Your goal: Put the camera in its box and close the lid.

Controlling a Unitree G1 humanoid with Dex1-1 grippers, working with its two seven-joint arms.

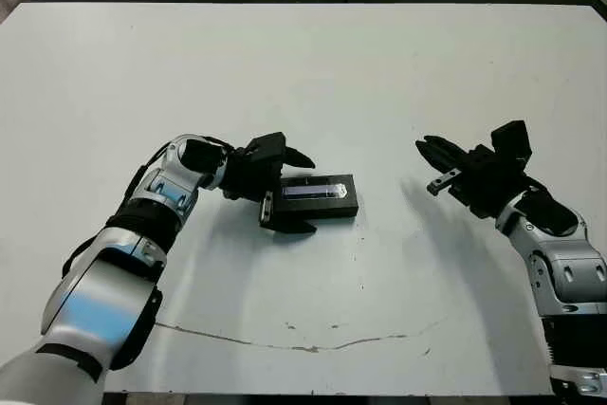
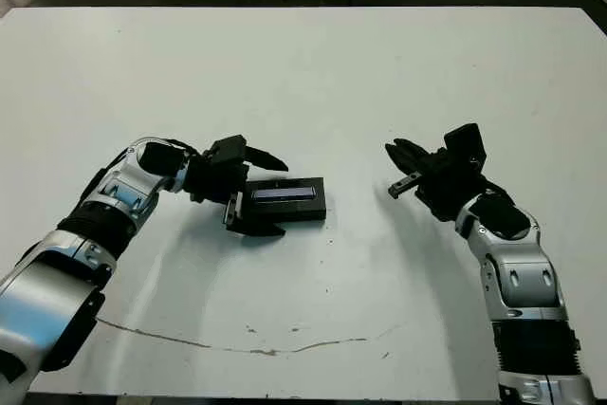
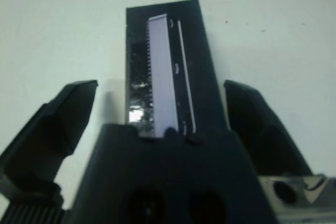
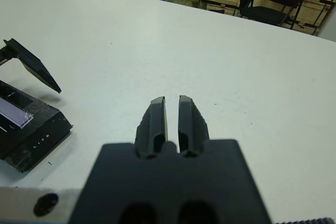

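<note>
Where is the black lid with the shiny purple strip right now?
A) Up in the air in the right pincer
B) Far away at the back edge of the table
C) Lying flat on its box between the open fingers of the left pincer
C: the lid lies flat on its box, and the left pincer has one finger on each side of it, spread open.

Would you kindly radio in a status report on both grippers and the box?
Left gripper open, fingers straddling the flat black lid with purplish strip window, seated on the box. Right gripper shut, empty, off to the side. Nothing in the way.
</note>
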